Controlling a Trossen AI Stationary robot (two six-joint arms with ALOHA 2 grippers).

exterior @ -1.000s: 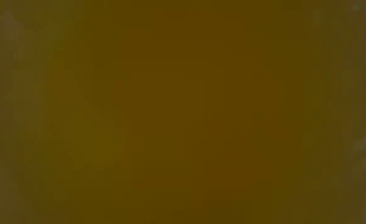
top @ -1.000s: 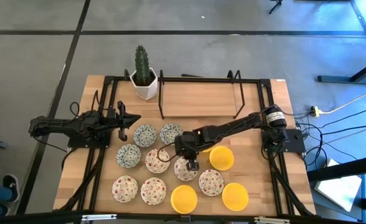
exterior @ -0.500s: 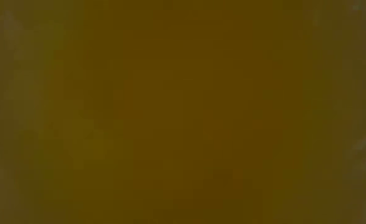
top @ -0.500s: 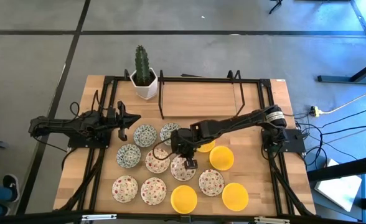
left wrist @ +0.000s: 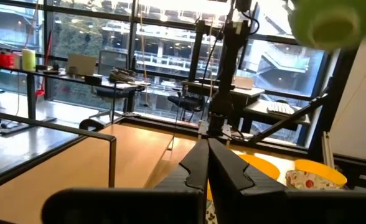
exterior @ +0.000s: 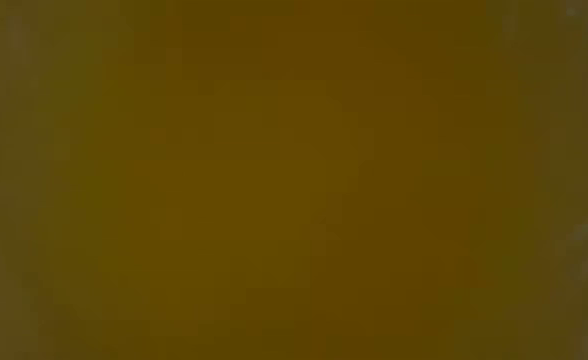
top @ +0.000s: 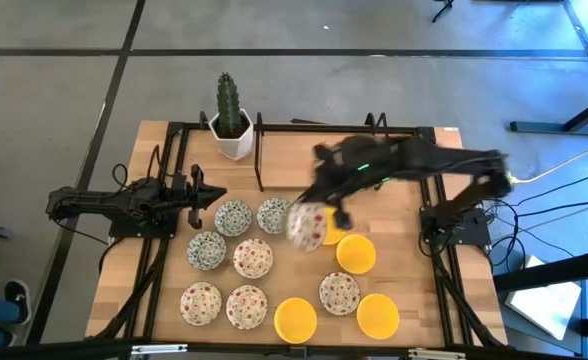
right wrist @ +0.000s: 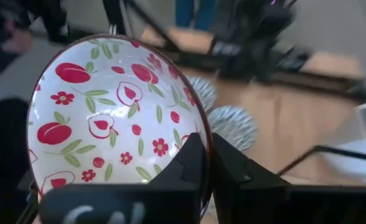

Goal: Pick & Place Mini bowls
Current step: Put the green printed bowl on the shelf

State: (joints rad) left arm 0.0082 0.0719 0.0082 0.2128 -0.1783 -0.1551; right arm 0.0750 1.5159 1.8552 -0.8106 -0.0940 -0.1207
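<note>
My right gripper (top: 321,213) hangs high above the middle of the table, shut on a white mini bowl with red fruit and flower marks (right wrist: 108,112). Below it the other mini bowls rest on their bases on the wooden table (top: 414,250). They are blue-green ones (top: 232,216), red-speckled ones (top: 253,257) and yellow ones (top: 355,253). My left gripper (top: 214,192) waits shut at the table's left edge, holding nothing; its closed fingers (left wrist: 198,163) show in the left wrist view. My right gripper pinches the bowl's rim (right wrist: 198,138), one finger inside the bowl and one on its outer wall. The bowl is lifted clear of the table and tipped up on edge, its patterned inside turned toward the wrist camera.
A black wire rack (top: 319,150) stands on the far half of the table, with a cactus in a white pot (top: 232,135) at its left end. A plain yellow-brown blur fills the low view. Bare wood lies inside the rack and at the table's right.
My right gripper has risen fast from the middle of the bowl cluster and drawn toward the far edge, tipping upward. The red-marked bowl has come up with it, lifted clear and tipped on edge. Bare table now shows where it stood.
</note>
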